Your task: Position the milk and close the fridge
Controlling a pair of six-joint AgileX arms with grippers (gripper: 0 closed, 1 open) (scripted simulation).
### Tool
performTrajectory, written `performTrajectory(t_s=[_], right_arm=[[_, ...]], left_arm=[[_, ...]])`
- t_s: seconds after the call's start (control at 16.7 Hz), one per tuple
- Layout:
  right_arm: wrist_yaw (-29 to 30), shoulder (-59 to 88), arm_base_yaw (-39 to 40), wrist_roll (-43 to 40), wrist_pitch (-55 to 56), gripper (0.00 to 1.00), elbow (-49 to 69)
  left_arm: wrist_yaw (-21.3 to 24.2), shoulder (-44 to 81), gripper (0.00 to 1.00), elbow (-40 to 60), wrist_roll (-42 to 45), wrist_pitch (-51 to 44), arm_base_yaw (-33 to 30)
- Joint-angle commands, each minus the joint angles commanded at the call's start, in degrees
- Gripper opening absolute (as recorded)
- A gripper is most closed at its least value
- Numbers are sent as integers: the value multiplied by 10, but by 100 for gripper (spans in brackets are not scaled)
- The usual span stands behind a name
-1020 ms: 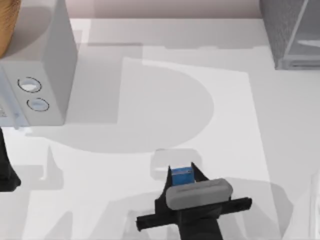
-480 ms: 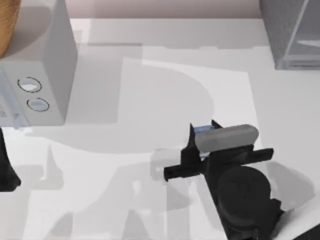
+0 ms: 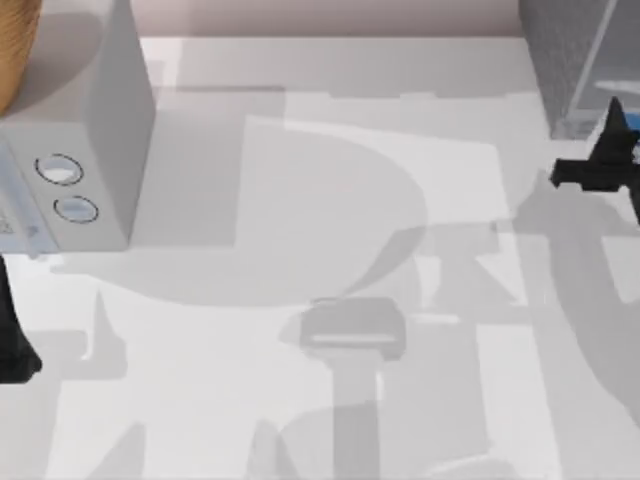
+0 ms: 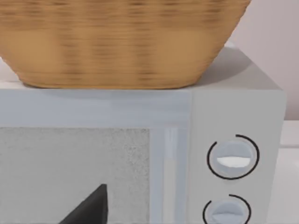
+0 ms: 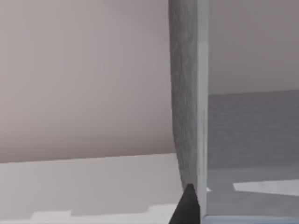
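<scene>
Top view: basket atop microwave.

The white table carried two appliances. The grey box with two dials stood far across from the right gripper, near the parked left arm's side, a basket on top. The fridge stood just behind that gripper, at the table's back corner.

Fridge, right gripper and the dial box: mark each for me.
fridge [image 3: 562,60]: top view, on its dark speckled side wall.
right gripper [image 3: 612,150]: top view, at its fingertips by the fridge's front.
dial box [image 4: 233,156]: left wrist view, on its upper round dial.
</scene>
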Motion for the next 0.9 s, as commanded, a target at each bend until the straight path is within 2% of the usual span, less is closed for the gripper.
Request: performTrajectory(t_s=[0.12, 0.3, 0.72, 0.9], right_arm=[[-69, -40, -66, -14, -14, 0, -9], [-133, -86, -125, -31, -38, 0, -24], [-145, -92, -135, -35, -46, 0, -26], [-156, -54, -146, -36, -62, 0, 11]], left_arm=[[0, 0, 100, 0, 0, 0, 0], [0, 0, 100, 0, 0, 0, 0], [0, 0, 100, 0, 0, 0, 0], [0, 0, 100, 0, 0, 0, 0]])
